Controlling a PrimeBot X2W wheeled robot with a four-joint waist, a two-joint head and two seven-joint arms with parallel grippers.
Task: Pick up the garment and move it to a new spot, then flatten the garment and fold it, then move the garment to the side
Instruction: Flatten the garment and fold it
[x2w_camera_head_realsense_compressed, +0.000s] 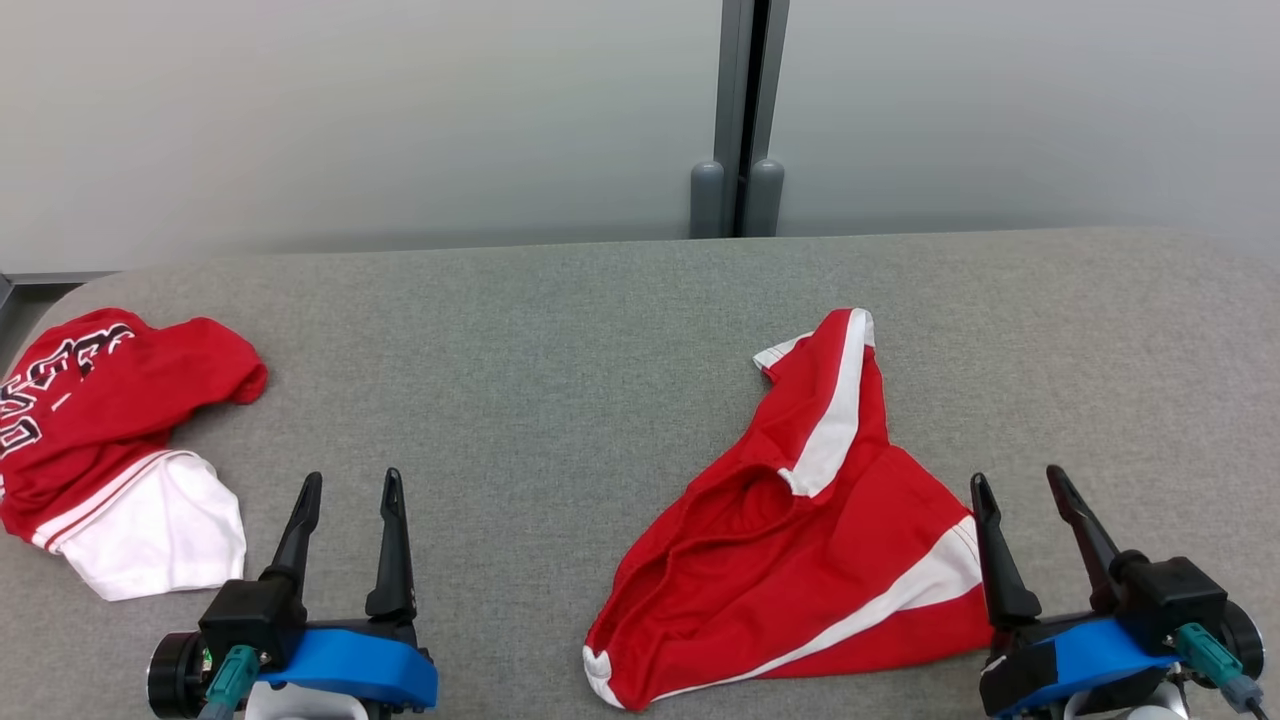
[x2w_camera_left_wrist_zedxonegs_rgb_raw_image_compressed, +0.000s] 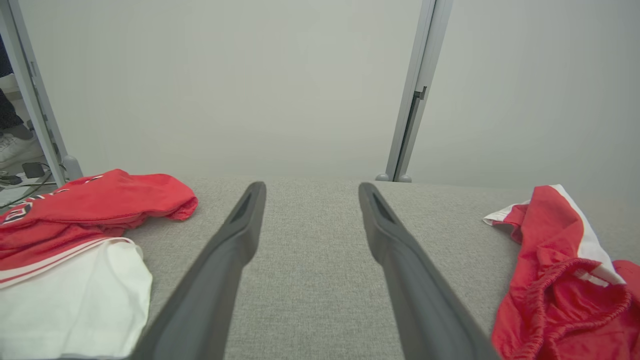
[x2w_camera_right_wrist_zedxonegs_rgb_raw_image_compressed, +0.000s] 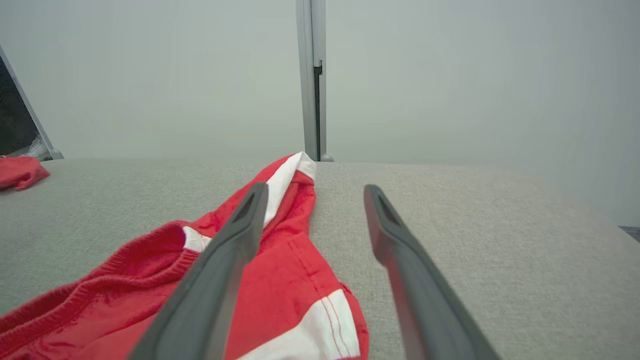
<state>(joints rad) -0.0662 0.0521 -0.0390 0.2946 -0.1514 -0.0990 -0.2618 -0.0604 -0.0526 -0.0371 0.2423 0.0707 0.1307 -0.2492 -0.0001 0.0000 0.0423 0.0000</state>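
Red white-striped fabric shorts (x2w_camera_head_realsense_compressed: 800, 540) lie crumpled at 5 o'clock, apparently relocated; flattening, folding, side-move remain. Left gripper (x2w_camera_head_realsense_compressed: 352, 476), right gripper (x2w_camera_head_realsense_compressed: 1018, 476): fingers apart, empty.

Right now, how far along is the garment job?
Done: at most the first move; the red shorts lie bunched on the grey table, free of both tools. In hand: nothing; the right tool stands open at their edge, the left tool open over bare table. Left: flatten, fold, move aside.
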